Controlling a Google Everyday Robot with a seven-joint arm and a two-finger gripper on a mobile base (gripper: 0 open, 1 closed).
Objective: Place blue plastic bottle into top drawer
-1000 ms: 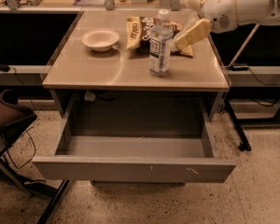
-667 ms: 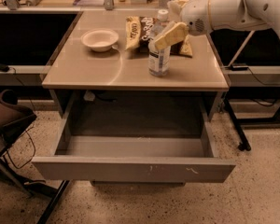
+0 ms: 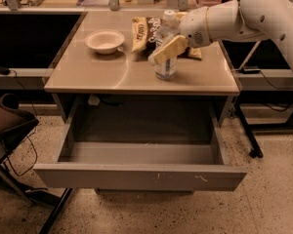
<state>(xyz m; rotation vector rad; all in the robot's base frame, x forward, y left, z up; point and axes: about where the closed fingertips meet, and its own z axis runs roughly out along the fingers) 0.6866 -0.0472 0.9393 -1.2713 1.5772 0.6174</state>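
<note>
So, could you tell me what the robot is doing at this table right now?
The robot's arm reaches in from the right, with its gripper at the blue plastic bottle, which stands upright on the table near a white bowl and some snack bags. Below, the top drawer is pulled open. The bottle is not yet in it.
</note>
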